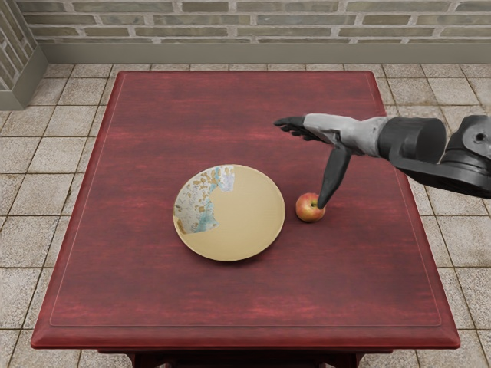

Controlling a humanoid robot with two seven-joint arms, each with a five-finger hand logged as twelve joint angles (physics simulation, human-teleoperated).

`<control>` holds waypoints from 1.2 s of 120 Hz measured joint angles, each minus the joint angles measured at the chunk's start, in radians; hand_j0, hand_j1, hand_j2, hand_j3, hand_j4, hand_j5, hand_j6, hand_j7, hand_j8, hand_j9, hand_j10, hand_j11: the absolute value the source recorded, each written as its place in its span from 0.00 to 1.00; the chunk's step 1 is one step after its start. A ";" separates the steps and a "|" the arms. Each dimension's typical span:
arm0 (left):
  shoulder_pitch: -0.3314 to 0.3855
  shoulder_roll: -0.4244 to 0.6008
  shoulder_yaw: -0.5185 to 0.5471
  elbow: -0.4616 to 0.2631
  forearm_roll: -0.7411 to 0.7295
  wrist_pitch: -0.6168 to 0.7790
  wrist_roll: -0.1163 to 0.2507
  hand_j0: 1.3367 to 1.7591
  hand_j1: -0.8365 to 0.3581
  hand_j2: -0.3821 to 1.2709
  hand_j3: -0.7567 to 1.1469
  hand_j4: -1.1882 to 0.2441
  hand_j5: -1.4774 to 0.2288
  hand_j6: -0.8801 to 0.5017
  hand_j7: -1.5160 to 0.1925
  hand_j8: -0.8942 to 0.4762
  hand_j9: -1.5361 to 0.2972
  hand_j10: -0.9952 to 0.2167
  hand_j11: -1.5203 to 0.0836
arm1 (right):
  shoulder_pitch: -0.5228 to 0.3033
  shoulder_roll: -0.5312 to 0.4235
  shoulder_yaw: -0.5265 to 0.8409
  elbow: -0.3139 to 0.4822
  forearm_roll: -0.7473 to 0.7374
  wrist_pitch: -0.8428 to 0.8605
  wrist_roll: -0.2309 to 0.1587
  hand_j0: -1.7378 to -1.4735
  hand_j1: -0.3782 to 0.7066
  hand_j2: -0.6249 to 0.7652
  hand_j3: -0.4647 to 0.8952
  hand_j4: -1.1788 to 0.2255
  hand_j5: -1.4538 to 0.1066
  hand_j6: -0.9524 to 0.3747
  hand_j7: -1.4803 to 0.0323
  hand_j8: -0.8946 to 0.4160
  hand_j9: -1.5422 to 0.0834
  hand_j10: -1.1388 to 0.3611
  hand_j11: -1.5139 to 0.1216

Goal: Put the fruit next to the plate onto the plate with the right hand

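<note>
A small red-and-yellow apple (309, 208) lies on the dark red table, just right of a tan plate (230, 212) with blue and white flecks on its left side. My right hand (311, 146) comes in from the right edge and hovers above the apple, a little behind it. Its fingers (291, 124) are stretched out flat toward the left and its thumb (334, 178) hangs down, the tip close over the apple's right side. The hand is open and holds nothing. The left arm does not show.
The red table (153, 115) fills most of the view, its raised rim running near all four edges. Tiled floor and a brick wall lie beyond it.
</note>
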State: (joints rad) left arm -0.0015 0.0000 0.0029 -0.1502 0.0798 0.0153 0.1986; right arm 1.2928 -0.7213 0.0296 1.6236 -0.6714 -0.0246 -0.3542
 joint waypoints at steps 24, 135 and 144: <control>0.000 0.000 0.000 0.000 0.000 0.000 0.000 0.76 0.75 0.26 0.40 0.66 0.68 0.46 0.70 0.47 0.67 0.62 0.75 | 0.044 0.084 -0.240 0.029 -0.028 -0.302 -0.028 0.30 0.07 0.45 0.34 0.81 0.90 0.69 0.95 0.65 0.92 0.73 0.90; 0.000 0.000 0.001 0.000 0.000 0.000 0.000 0.76 0.75 0.26 0.40 0.66 0.68 0.46 0.70 0.47 0.67 0.62 0.75 | -0.019 0.219 -0.408 0.034 -0.065 -0.580 -0.067 0.31 0.25 0.45 0.34 0.69 0.75 0.55 0.79 0.54 0.82 0.66 0.81; 0.000 0.000 0.001 0.000 0.000 0.000 0.000 0.76 0.75 0.26 0.40 0.66 0.68 0.46 0.70 0.47 0.67 0.62 0.75 | -0.018 0.218 -0.407 0.033 -0.070 -0.579 -0.069 0.30 0.29 0.44 0.34 0.66 0.72 0.53 0.76 0.51 0.82 0.64 0.82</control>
State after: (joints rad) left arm -0.0016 0.0000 0.0037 -0.1501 0.0794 0.0153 0.1990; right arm 1.2749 -0.5035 -0.3777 1.6562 -0.7417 -0.6032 -0.4234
